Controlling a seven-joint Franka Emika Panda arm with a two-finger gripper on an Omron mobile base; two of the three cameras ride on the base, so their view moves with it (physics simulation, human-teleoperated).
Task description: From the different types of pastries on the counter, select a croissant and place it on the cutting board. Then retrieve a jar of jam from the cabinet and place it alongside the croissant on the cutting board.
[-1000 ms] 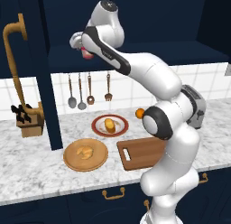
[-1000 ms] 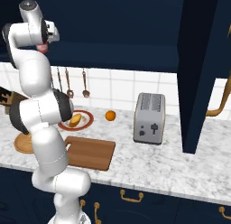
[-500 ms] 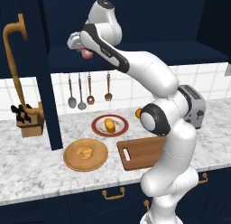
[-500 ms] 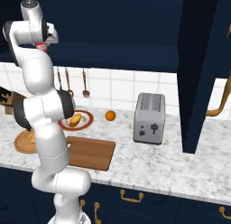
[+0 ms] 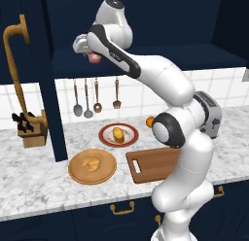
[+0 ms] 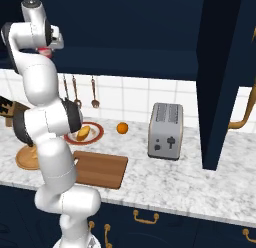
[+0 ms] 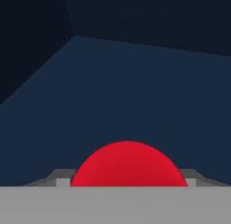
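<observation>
My gripper (image 5: pixel 93 54) is raised at the mouth of the navy cabinet (image 5: pixel 160 21), shut on the red jar of jam (image 5: pixel 95 59). In the hand view the jar of jam (image 7: pixel 128 164) bulges up between the fingertips, with the cabinet's dark recess behind it. From the right, the jar of jam (image 6: pixel 46 51) hangs under the hand. The croissant (image 5: pixel 91 163) lies on a round tan wooden plate (image 5: pixel 75 173) on the counter (image 5: pixel 34 181). An oblong pastry (image 5: pixel 118 133) rests on a red-rimmed plate. The cutting board (image 5: pixel 154 165) lies bare in front of the arm.
An orange (image 6: pixel 122 127) and a toaster (image 6: pixel 165 131) stand on the right of the counter. Utensils (image 5: pixel 87 96) hang on the tiled wall. A knife block (image 5: pixel 30 128) sits at the left beside a navy upright panel (image 5: pixel 52 109). Brass-handled drawers (image 6: pixel 145 219) run below.
The hand and jar have stayed almost still at the cabinet's mouth. The arm's lower links have shifted slightly.
</observation>
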